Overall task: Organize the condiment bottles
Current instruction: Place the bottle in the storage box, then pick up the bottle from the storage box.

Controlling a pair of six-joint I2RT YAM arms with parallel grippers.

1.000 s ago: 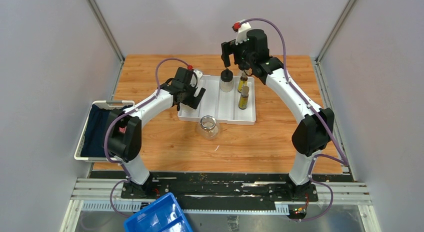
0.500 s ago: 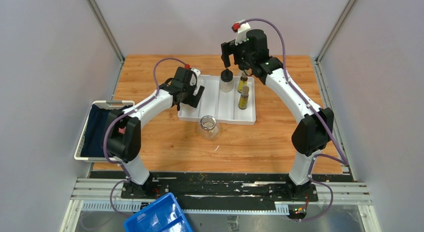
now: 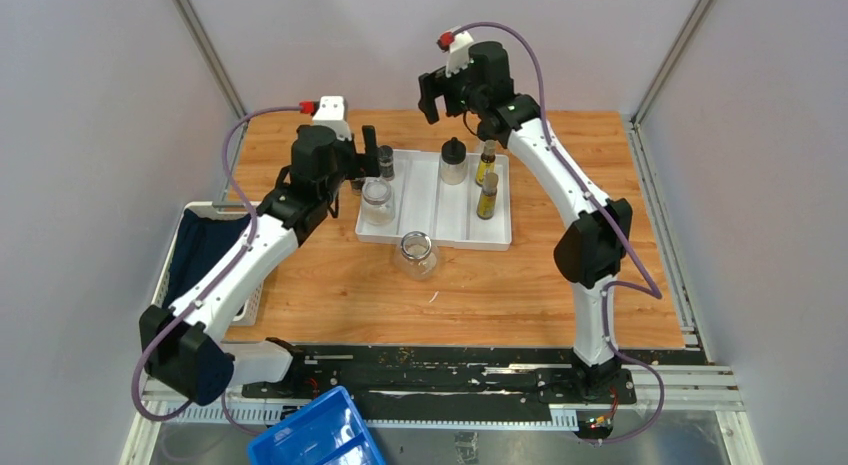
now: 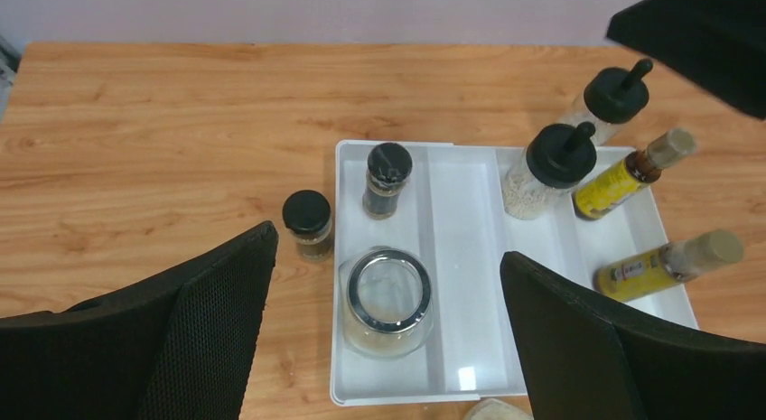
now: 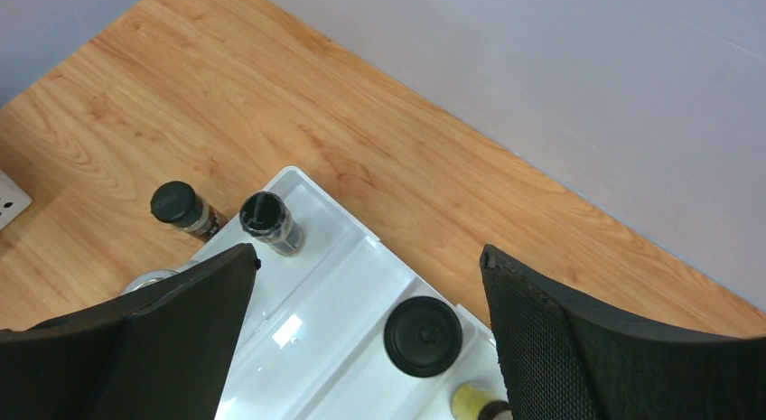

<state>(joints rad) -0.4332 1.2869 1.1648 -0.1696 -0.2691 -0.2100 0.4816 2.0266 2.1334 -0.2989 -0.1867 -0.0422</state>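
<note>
Left gripper (image 4: 388, 244): fingers spread wide, nothing between them; poised above the left side of the tray.
Right gripper (image 5: 368, 250): fingers likewise wide apart, empty; raised high over the tray's far end.
Tray (image 4: 470, 375): white, divided lengthwise, flat on the wooden table (image 4: 135, 122).
Jar in tray (image 4: 387, 301): clear glass, open mouth, upright at the near end of the left compartment.
Jar outside (image 3: 416, 255): clear glass, upright on the table just in front of the tray; not yet sorted.
Shaker in tray (image 4: 388, 178): small, dark, black cap; left compartment, beyond the jar.
Shaker outside (image 4: 307, 223): same kind, on the table just beside the tray's left wall; not yet sorted.
Front round bottle (image 4: 551, 170): black cap, pale contents, far end of a middle compartment.
Rear round bottle (image 4: 614, 95): behind the front one, base hidden; inside the tray or beyond it, cannot tell.
Far oil bottle (image 4: 623, 172) and near oil bottle (image 4: 668, 262): yellow, slim, in the right compartment.
Handling, jar outside: judged rigid, smooth, breakable, likely light since seemingly empty; best taken across the body below the rim, with gentle closing.
Handling, shaker outside: judged light, stiff, easy to topple; best pinched around the cap or upper body from straight above.
Risk: slipping on glass; knocking the neighbouring shaker in the tray.
</note>
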